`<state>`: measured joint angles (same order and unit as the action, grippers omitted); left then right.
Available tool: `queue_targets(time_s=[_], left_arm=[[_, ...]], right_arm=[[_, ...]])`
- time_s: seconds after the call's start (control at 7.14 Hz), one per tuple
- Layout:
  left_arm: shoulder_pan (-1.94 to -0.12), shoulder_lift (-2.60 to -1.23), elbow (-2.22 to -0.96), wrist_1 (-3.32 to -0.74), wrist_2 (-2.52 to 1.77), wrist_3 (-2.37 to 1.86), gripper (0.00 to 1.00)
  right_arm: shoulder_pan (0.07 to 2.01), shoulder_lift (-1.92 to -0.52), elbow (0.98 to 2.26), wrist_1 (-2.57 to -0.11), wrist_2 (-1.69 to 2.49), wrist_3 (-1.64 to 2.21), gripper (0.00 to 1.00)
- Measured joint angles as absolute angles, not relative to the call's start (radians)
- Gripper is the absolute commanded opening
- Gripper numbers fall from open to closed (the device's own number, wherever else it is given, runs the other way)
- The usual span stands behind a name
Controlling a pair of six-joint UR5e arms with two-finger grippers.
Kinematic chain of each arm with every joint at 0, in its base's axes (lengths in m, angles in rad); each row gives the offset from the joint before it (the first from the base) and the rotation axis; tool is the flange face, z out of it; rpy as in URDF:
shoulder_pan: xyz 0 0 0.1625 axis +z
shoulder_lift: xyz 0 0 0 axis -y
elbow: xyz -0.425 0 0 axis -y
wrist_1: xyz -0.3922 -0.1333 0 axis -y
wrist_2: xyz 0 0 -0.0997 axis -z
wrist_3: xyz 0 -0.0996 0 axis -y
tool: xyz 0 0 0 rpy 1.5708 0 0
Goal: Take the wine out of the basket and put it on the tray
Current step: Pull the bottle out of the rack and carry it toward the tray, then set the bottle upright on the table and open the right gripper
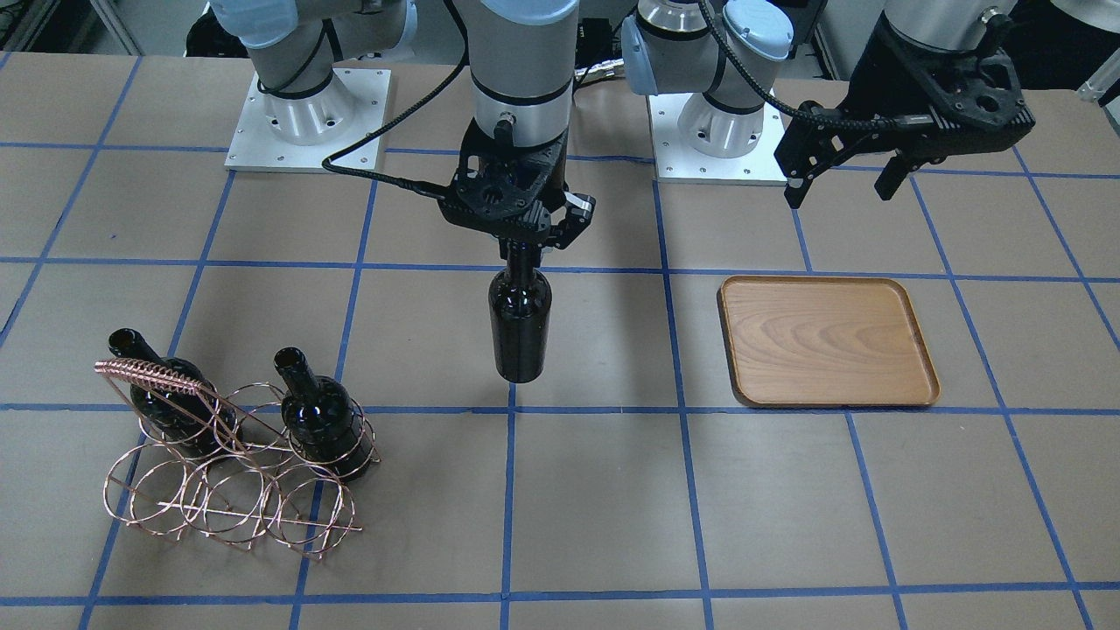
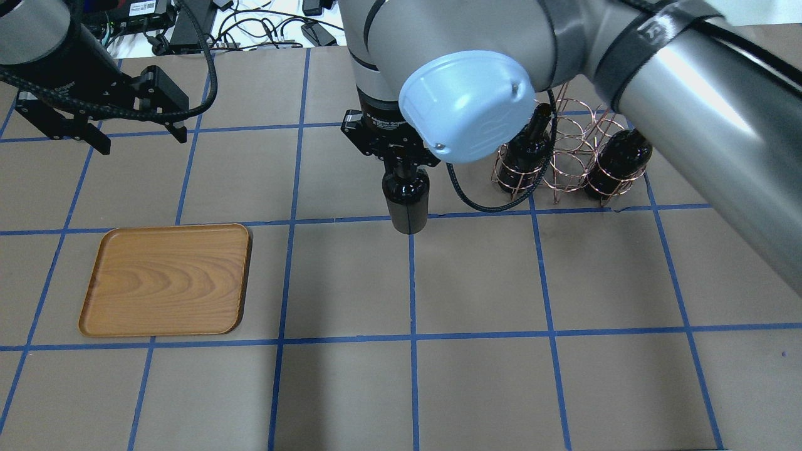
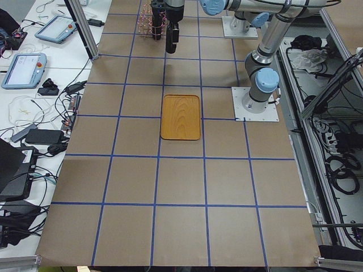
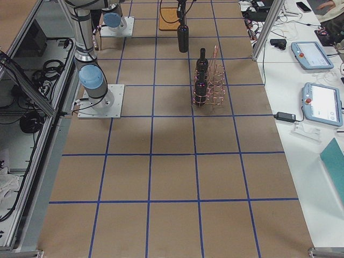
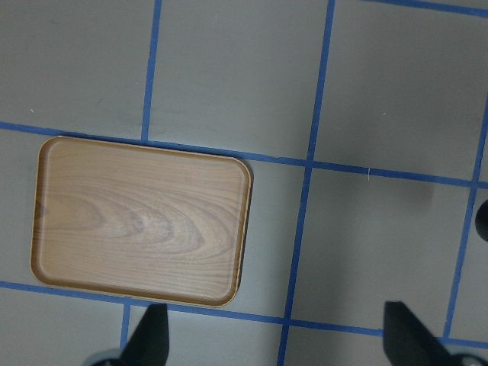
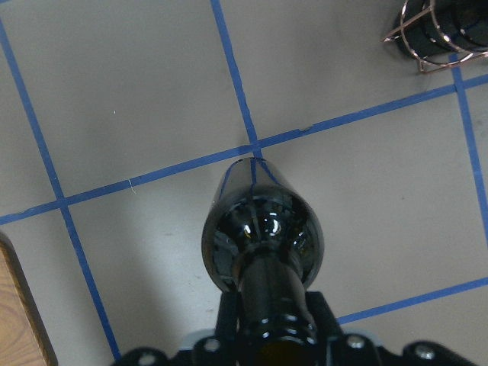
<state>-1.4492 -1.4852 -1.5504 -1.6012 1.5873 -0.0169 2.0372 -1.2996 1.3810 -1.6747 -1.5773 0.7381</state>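
My right gripper (image 1: 522, 249) is shut on the neck of a dark wine bottle (image 1: 520, 328) and holds it upright above the table, midway between basket and tray; it also shows in the overhead view (image 2: 407, 200) and the right wrist view (image 6: 263, 229). The copper wire basket (image 1: 227, 472) holds two more dark bottles (image 1: 166, 385) (image 1: 319, 411). The wooden tray (image 1: 827, 341) lies flat with nothing on it. My left gripper (image 1: 838, 194) is open and holds nothing, hovering behind the tray; its fingertips (image 5: 149, 339) show in the left wrist view below the tray (image 5: 141, 221).
The table is brown paper with a blue tape grid (image 2: 410, 282). The two arm base plates (image 1: 306, 118) (image 1: 717, 131) stand at the robot's edge. My right arm's elbow (image 2: 467, 106) partly hides the basket (image 2: 567, 163) in the overhead view.
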Motion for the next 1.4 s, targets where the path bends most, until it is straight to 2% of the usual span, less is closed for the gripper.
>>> queue_targets(time_s=[0.14, 0.28, 0.7, 0.84, 0.98, 1.12, 1.4], left_arm=[[-1.449, -1.486, -1.550, -1.601, 1.587, -0.017, 1.00], [-1.448, -1.487, -1.550, -1.600, 1.587, -0.017, 1.00], [-1.449, -1.489, -1.551, -1.599, 1.586, -0.017, 1.00], [-1.449, -1.489, -1.552, -1.600, 1.587, -0.017, 1.00], [-1.449, -1.489, -1.553, -1.601, 1.587, -0.017, 1.00], [-1.450, -1.490, -1.554, -1.602, 1.588, -0.017, 1.00], [-1.450, -1.489, -1.555, -1.603, 1.588, -0.017, 1.00]], right_arm=[[2.053, -1.275, 1.382, -1.691, -1.571, 0.755, 0.19], [2.060, -1.255, 1.382, -1.704, -1.568, 0.761, 0.28], [2.065, -1.235, 1.392, -1.716, -1.567, 0.763, 0.28], [2.066, -1.231, 1.398, -1.716, -1.566, 0.760, 0.47], [2.066, -1.225, 1.401, -1.715, -1.566, 0.755, 0.84], [2.066, -1.221, 1.402, -1.731, -1.566, 0.750, 1.00], [2.055, -1.230, 1.396, -1.794, -1.557, 0.722, 1.00]])
